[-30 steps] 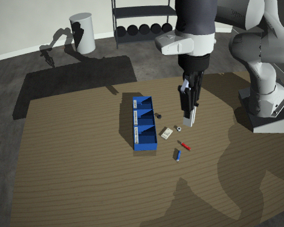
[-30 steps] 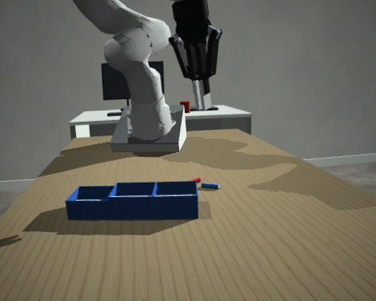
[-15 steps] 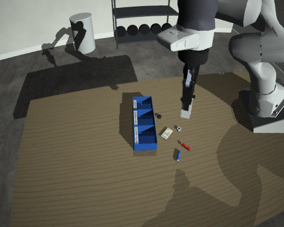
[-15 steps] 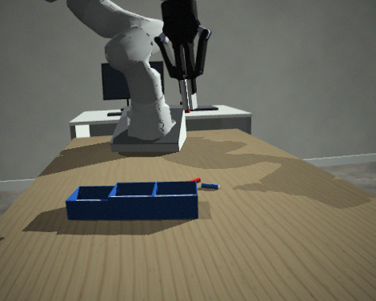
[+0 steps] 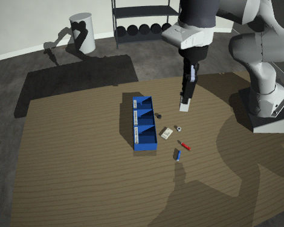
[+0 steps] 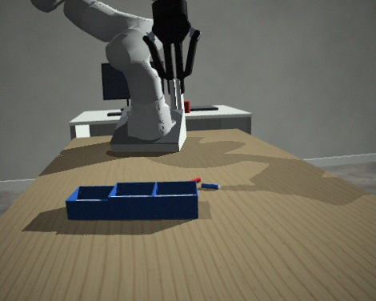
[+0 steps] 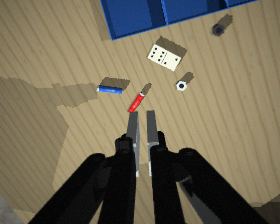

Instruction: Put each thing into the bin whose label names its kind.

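Three joined blue bins (image 5: 145, 147) (image 6: 132, 209) (image 7: 140, 32) stand in a row, with white labels too small to read surely. They look empty in the top view. A black round piece (image 5: 159, 116) (image 7: 218, 30) lies beside the bins. A cream domino (image 5: 167, 133) (image 7: 164, 57), a metal nut (image 5: 177, 128) (image 7: 184, 87), a red stick with a grey tip (image 5: 185, 146) (image 6: 196, 180) (image 7: 136, 102) and a blue stick (image 5: 178, 155) (image 6: 210, 186) (image 7: 110, 90) lie on the table. My gripper (image 5: 184, 109) (image 6: 176, 107) (image 7: 143, 123) is shut, a narrow gap between its fingers, holding nothing, above the table.
The robot's base (image 5: 267, 124) (image 6: 146, 145) stands at the table's end. A white desk (image 6: 224, 112) with a monitor (image 6: 114, 82) is behind it. A shelf (image 5: 145, 11) and a pale cylinder (image 5: 87, 36) stand beyond the table.
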